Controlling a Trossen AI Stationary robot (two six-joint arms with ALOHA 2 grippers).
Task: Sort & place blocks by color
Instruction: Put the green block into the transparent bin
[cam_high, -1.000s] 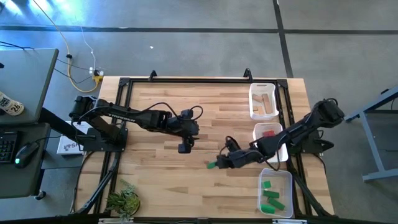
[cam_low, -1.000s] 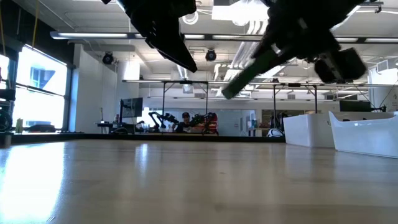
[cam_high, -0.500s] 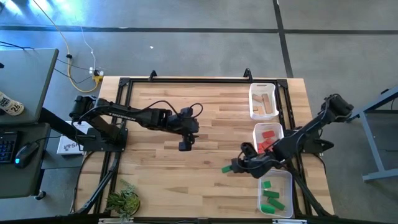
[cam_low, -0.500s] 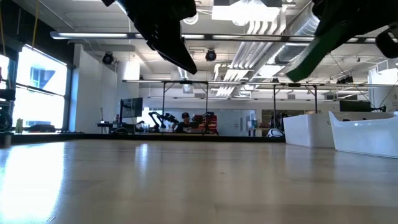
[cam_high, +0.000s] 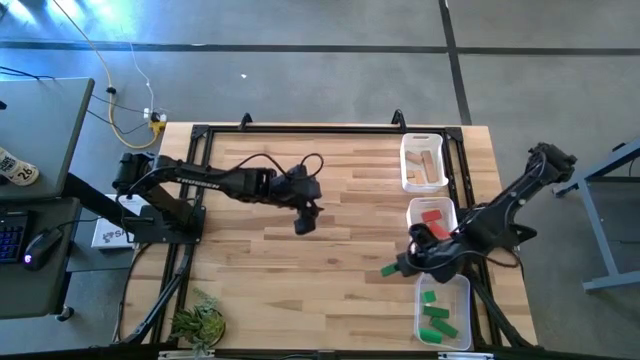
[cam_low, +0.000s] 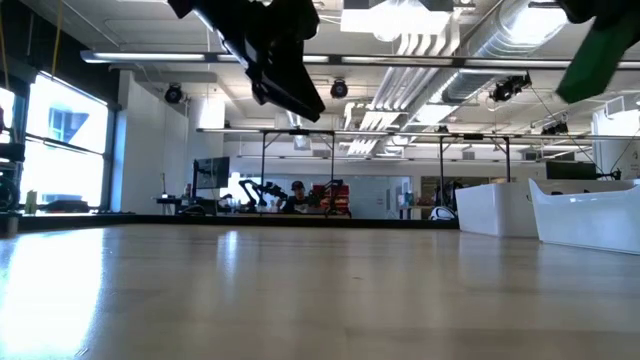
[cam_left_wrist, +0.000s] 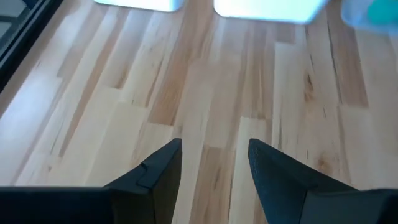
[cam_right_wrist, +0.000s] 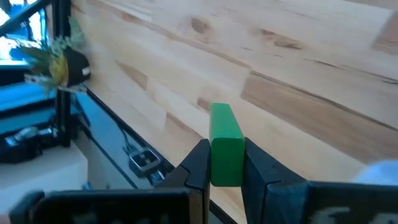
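**Green block nearly home**

The right claw (cam_high: 393, 268), pinching a green block (cam_right_wrist: 226, 144), has swung across the worktop (cam_high: 300, 270) in the last second and now hangs just short of the tray (cam_high: 442, 310) holding the other green blocks (cam_high: 436, 318). The drop should come next. The left claw (cam_high: 303, 225), fingers spread and holding nothing, has drifted slightly over mid-worktop, well apart from the trays.

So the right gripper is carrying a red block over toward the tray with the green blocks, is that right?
Not quite. The block is green, not red, as the right wrist view shows. The right gripper is carrying it toward the tray with the green blocks.
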